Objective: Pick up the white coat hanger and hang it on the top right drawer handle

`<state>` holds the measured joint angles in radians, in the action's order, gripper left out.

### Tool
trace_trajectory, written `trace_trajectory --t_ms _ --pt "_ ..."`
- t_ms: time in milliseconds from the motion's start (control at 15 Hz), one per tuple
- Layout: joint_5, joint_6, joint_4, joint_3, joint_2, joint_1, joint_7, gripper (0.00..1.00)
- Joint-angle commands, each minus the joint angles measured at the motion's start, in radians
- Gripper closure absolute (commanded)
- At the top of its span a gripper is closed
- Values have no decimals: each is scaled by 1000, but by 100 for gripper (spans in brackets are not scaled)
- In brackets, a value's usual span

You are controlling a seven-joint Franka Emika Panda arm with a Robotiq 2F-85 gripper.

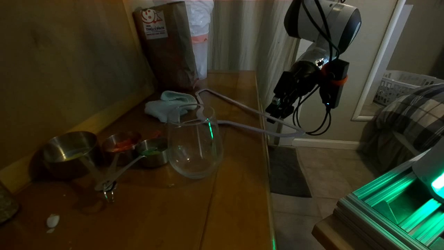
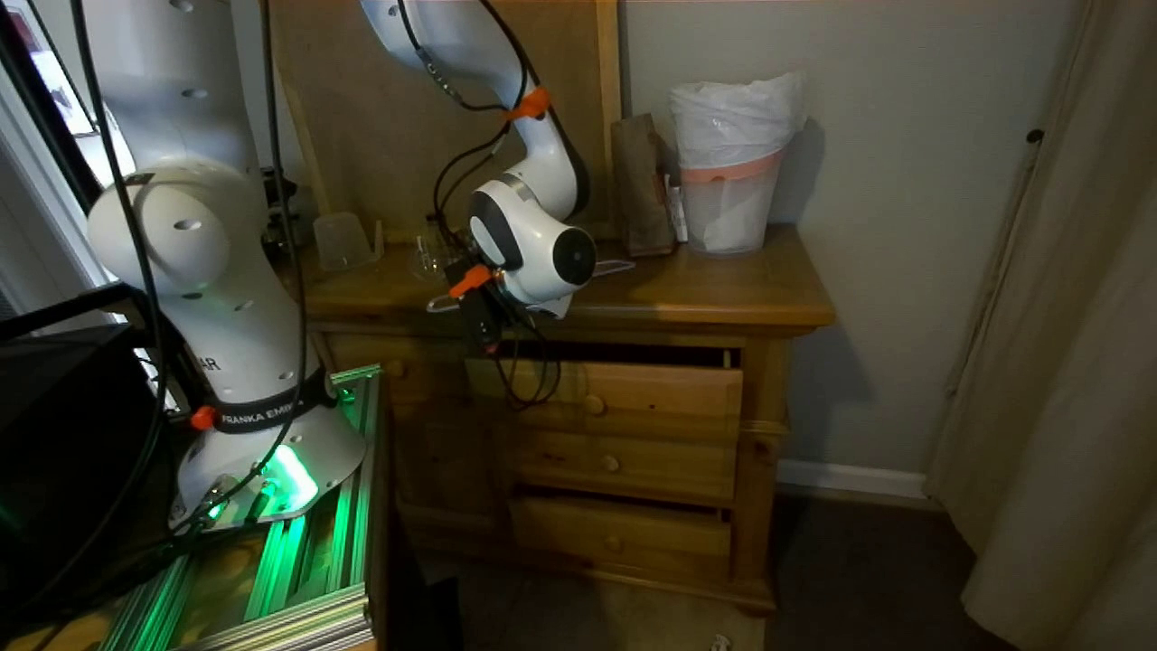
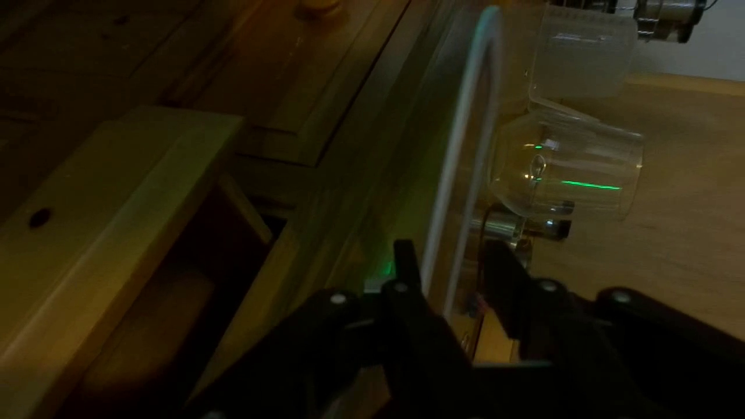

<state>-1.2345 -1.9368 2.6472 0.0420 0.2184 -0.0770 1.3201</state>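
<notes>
White hanger (image 1: 242, 126), diagonal (tip past the dresser (image 1: 239, 194))

I am seeing the white coat hanger (image 1: 242, 127): its thin triangular frame is stretching from over the counter (image 1: 239, 194) past the edge, one narrow corner outward. The round top right drawer handle (image 2: 594, 404) is sticking out below.
</notes>
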Motion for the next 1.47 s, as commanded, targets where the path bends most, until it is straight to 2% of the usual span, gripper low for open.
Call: trace_trajectory --t_ms 0,67,133,200,267,533,600,667,733,800,933,1400 --pt "30 36 23 -14 -27 22 -21 34" --pt "30 39 26 -16 -29 25 -21 48" --pt "30 41 29 -18 -30 27 -21 69" --pt "30 43 30 -20 -30 29 -21 65" --pt "31 45 32 -21 -29 30 -21 66" --pt "33 47 33 -23 -21 32 -24 93" --pt "34 48 32 -23 -19 31 -24 99" --pt "34 51 29 -23 -15 32 -24 100" --pt "33 54 27 -22 -10 32 -24 66" --pt "32 58 24 -22 -5 32 -23 69" --pt "31 65 19 -20 5 31 -24 64" --pt "31 69 13 -20 23 28 -32 15"
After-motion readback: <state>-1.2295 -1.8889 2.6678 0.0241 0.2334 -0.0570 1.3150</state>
